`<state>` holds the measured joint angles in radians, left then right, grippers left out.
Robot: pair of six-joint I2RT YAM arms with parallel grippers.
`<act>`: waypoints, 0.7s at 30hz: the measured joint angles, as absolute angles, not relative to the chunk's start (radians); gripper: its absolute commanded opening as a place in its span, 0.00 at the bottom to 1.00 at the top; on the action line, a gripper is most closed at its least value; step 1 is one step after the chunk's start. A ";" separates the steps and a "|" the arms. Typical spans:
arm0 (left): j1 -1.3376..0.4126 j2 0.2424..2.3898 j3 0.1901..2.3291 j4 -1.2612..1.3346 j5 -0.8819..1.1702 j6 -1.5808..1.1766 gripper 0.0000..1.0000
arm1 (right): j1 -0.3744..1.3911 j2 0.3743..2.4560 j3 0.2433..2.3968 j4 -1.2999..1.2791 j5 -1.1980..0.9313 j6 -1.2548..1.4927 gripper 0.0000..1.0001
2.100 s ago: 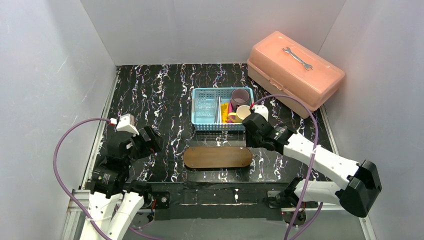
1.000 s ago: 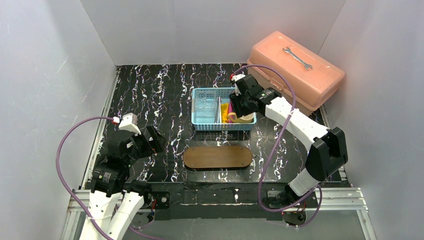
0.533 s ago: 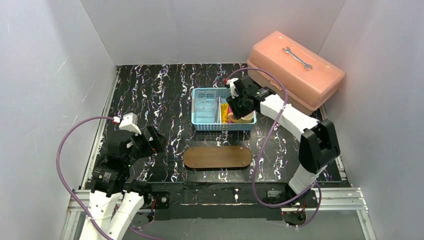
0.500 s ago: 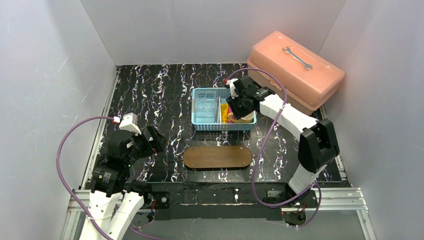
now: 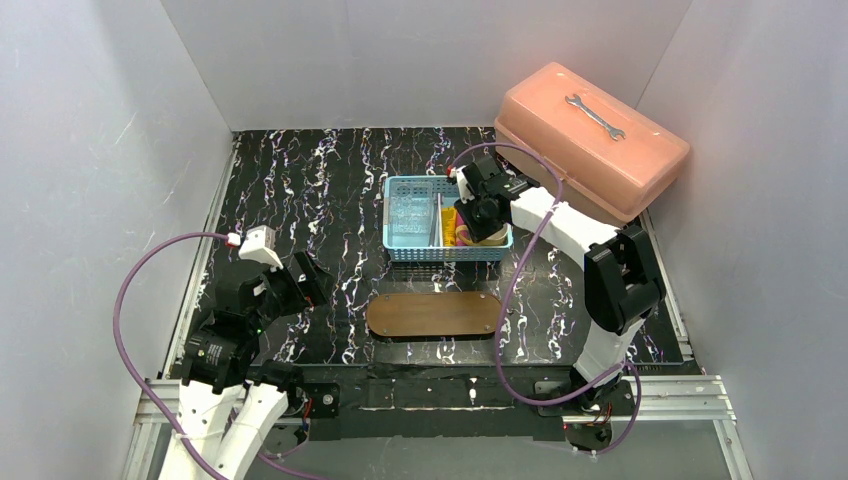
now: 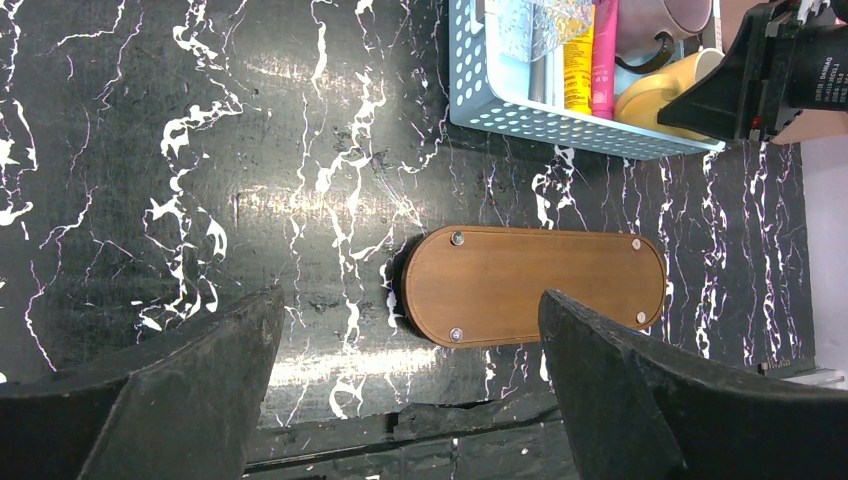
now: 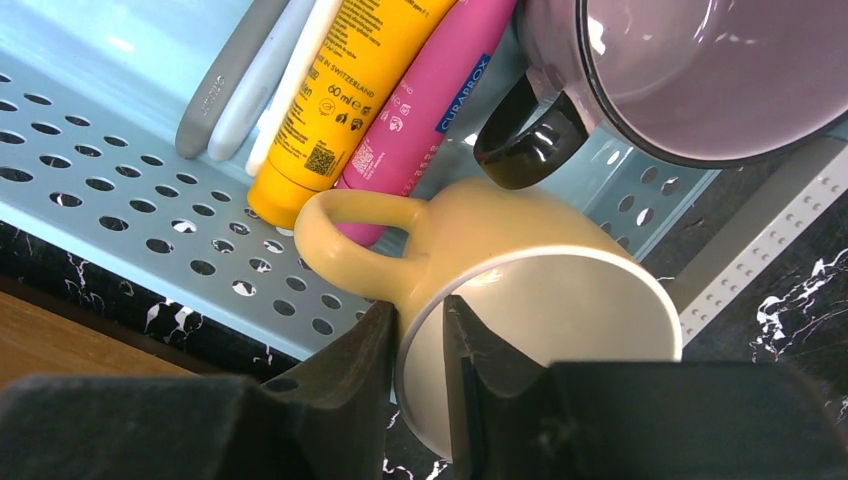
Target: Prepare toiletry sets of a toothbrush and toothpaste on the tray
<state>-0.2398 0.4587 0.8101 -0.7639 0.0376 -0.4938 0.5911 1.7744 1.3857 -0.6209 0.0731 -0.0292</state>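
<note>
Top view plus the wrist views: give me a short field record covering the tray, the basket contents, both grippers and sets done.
tray: bare, just in front of the basket
basket: clear container on its left side; toothbrushes, yellow toothpaste, pink toothpaste, purple cup and yellow cup on its right
right gripper: fingers either side of the yellow cup's rim, by the handle; firm grip not confirmable
left gripper: open, holding nothing, over the table left of the tray
sets done: none

Yellow mug (image 7: pixel 500 235) and purple mug (image 7: pixel 700 70) crowd the basket (image 7: pixel 120 190) beside the toothpaste (image 7: pixel 345 95); above the tray (image 5: pixel 435 314) your path lies open.
</note>
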 measured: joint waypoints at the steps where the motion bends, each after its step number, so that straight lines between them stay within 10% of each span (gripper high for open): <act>1: -0.240 0.459 0.810 -0.764 0.038 -0.494 0.98 | 0.591 1.776 1.386 -0.620 0.072 -0.029 0.25; 5: -0.240 0.463 0.809 -0.764 0.038 -0.494 0.98 | 0.591 1.780 1.387 -0.618 0.059 -0.022 0.01; 21: -0.240 0.471 0.809 -0.764 0.038 -0.494 0.98 | 0.596 1.783 1.511 -0.713 0.091 -0.015 0.01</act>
